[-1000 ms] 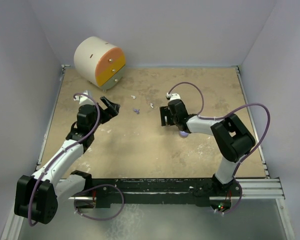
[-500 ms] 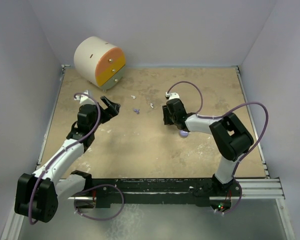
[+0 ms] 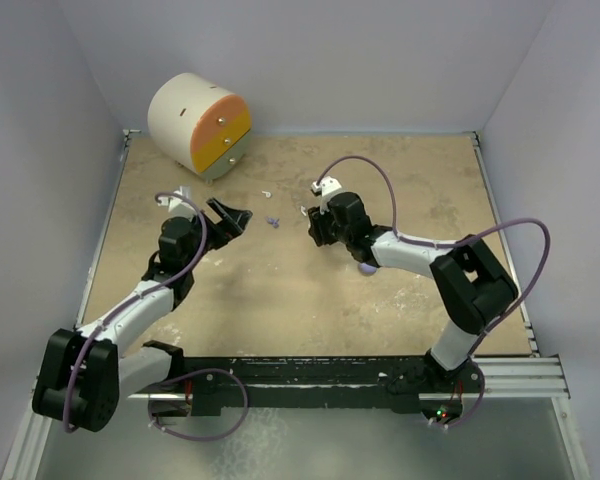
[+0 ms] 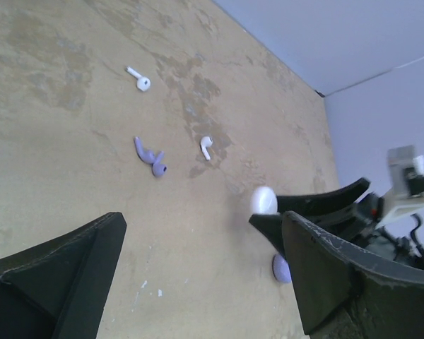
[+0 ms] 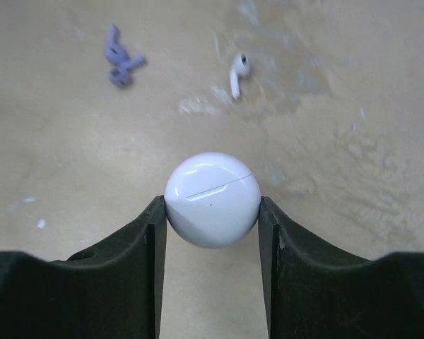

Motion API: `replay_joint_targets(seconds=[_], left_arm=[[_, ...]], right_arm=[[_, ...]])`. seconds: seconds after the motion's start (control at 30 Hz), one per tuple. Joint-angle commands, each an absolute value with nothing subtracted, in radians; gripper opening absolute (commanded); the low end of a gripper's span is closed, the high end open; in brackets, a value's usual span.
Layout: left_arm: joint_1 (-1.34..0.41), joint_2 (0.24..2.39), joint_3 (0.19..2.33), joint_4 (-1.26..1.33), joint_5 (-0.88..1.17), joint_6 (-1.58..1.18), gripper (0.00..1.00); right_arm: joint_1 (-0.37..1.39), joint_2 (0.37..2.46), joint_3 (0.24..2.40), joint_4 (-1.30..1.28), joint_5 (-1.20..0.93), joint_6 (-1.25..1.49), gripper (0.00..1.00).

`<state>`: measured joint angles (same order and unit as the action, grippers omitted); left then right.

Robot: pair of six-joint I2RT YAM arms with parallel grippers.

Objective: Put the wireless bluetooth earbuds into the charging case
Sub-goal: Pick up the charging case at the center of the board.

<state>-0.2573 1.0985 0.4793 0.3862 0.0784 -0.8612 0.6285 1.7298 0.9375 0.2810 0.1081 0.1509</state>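
**Shut case in a fingertip pinch, earbuds loose on the worktop**

My right end effector (image 5: 212,206) is clenched on the round white case (image 5: 212,199), one finger pressed to each side, close to the tips. The seam runs unbroken across the shell, so I judge the lid shut. The case hangs above the worktop (image 5: 353,120). My left end effector (image 4: 203,220) stands spread wide, grasping nothing, and faces the earbuds.

No earbud is in the case. The pair of purple earbuds (image 5: 118,58) and one white earbud (image 5: 237,74) lie apart on the worktop just beyond the case. The other white earbud (image 4: 140,80) lies farther off.

The grip is my first worry. The shell is smooth and curved and I hold it only near the tips, so a harder squeeze or a quick swing could squirt it out. With the lid shut nothing can go in, and prying it open with my left fingers could twist the case out of the pinch. The earbuds are tiny, so a low pass by either arm could scatter them. A lilac puck (image 4: 281,268) lies under my right arm, where a dropped elbow would nudge it.
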Motion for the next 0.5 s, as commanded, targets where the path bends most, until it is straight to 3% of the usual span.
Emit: replay_joint_targets(seconds=[0.0,0.3,0.47], left_arm=[[-0.264,1.117,0.421,0.603,0.166,-0.947,0.91],[-0.271,1.151,0.357,0.740,0.179,-1.003,0.91],[-0.287,1.207,0.335,0.858,0.188,-1.043,0.84]], right_arm=[[0.635,1.640,0.948,0.457,-0.040,0.054,0.00],[0.656,1.644,0.967,0.525,-0.172,-0.037,0.00],[0.684,1.630,0.943,0.583,-0.234,-0.070,0.00]])
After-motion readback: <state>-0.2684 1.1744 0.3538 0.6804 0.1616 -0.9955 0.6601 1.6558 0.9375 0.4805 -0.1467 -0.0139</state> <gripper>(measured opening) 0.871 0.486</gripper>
